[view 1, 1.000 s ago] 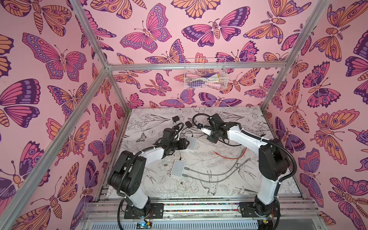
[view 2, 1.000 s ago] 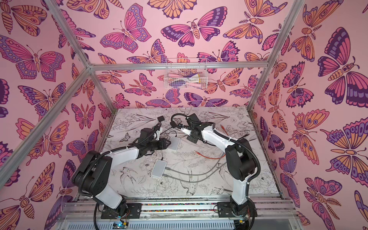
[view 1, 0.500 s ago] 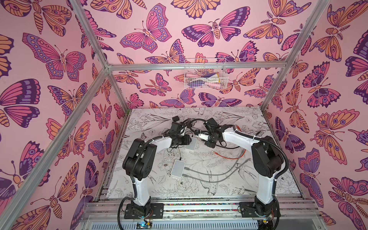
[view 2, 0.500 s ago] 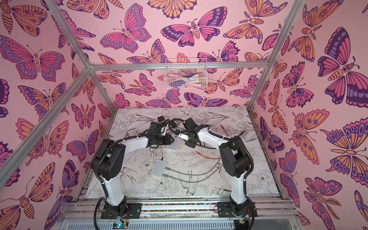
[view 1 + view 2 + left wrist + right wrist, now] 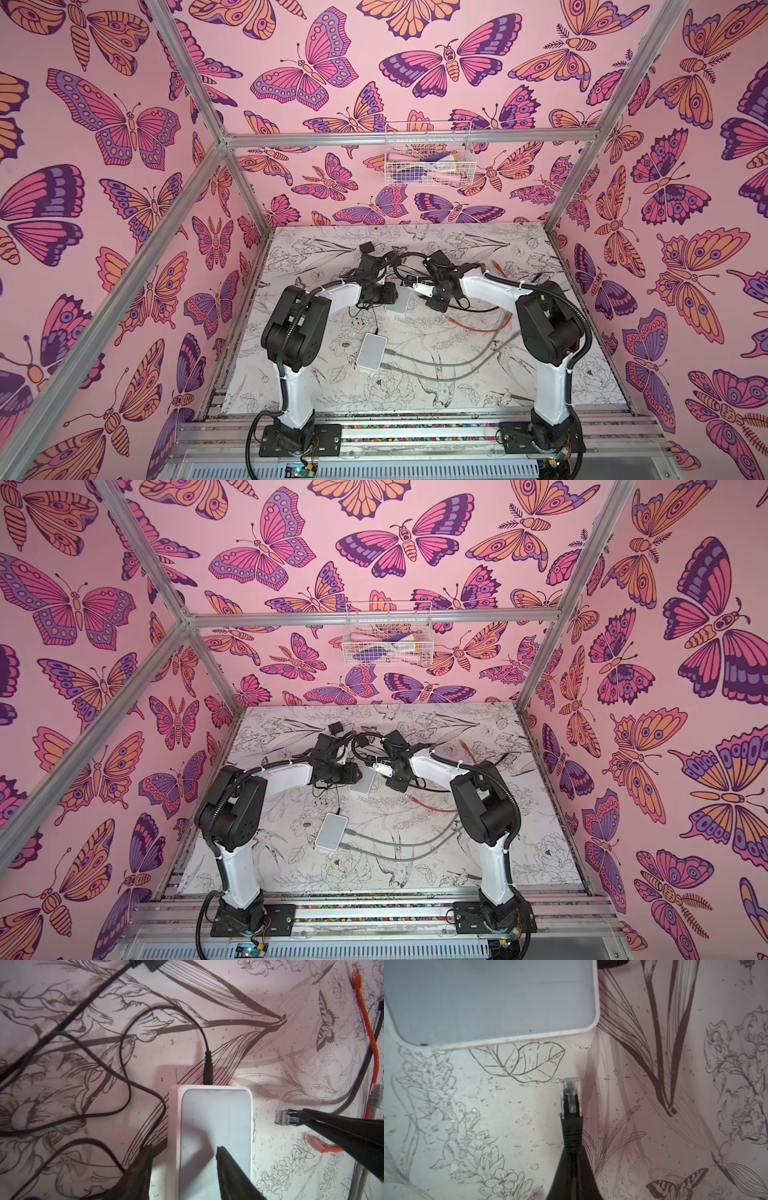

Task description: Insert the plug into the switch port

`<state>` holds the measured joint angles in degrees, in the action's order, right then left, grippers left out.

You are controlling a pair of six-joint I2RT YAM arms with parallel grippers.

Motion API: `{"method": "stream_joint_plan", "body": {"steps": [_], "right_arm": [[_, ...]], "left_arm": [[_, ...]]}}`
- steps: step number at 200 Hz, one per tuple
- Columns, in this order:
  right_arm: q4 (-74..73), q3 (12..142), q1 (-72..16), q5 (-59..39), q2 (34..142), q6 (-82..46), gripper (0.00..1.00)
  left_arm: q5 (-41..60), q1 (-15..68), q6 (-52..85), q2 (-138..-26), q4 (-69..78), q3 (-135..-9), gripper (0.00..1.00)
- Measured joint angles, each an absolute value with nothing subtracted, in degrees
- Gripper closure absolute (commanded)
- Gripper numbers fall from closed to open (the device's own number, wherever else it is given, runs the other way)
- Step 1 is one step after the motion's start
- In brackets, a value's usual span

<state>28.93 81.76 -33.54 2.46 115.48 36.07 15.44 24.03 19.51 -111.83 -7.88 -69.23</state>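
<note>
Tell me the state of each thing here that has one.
Right gripper: shut on Ethernet plug.
Ethernet plug: beside far switch, not inserted.
Left gripper: open, one finger over far switch.
Far switch: lying flat, power cord plugged in.
Near switch: two grey cables plugged in.
Orange cable: loose, unplugged.

Pink walls (image 5: 361, 62) carry orange-and-purple butterflies; the counter (image 5: 457, 395) is white with black floral linework. The switch (image 5: 214, 1122) seems white, the plug (image 5: 570, 1093) clear with a black boot.
</note>
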Motion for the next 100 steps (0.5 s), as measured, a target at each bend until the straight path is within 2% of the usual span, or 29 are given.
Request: {"method": "stream_joint_plan", "body": {"steps": [100], "right_arm": [[27.2,82.8,-35.0,1.2,118.5,36.1,1.0]], "left_arm": [[17.1,24.0,19.1,-115.5,-7.6,-72.9,0.46]]}}
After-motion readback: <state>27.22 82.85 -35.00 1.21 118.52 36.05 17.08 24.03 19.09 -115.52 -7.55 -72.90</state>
